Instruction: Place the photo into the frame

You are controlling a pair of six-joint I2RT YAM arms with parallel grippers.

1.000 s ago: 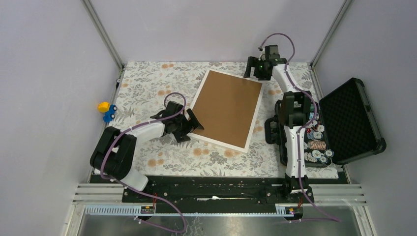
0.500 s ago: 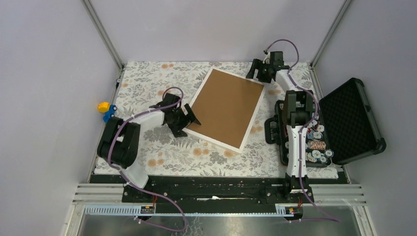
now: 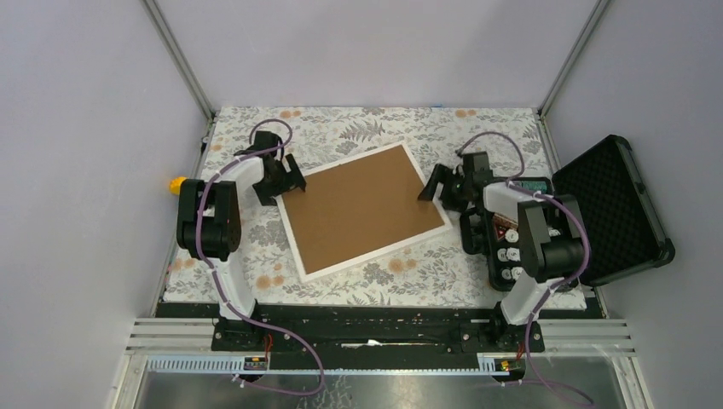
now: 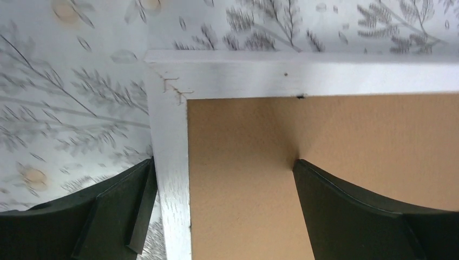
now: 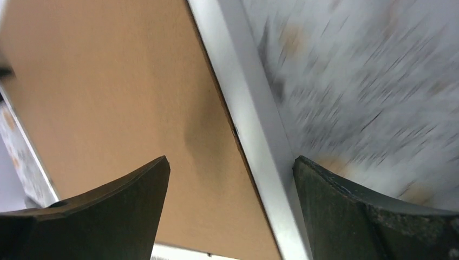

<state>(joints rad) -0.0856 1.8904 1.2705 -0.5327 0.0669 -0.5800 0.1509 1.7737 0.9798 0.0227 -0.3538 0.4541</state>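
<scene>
None of the views shows the photo. Only the frame is seen, lying flat and face down near the middle of the floral table, turned at a slant. A brown backing board fills the frame inside its thin white border. Whether the print is already enclosed beneath that board cannot be told. If it is, the insertion may be judged essentially done, with at most securing the back and turning the frame over left. If it is not, the board would have to be lifted out again.

The left gripper is held low over the frame's far left corner. Its jaws are spread wide and nothing is grasped: one finger is placed outside the left border above the cloth, the other over the board. The right gripper is reached in from the right at the frame's right edge, toward its near right corner. It is likewise released, with the white border straddled between its fingers. Contact with the frame cannot be confirmed for either.
</scene>
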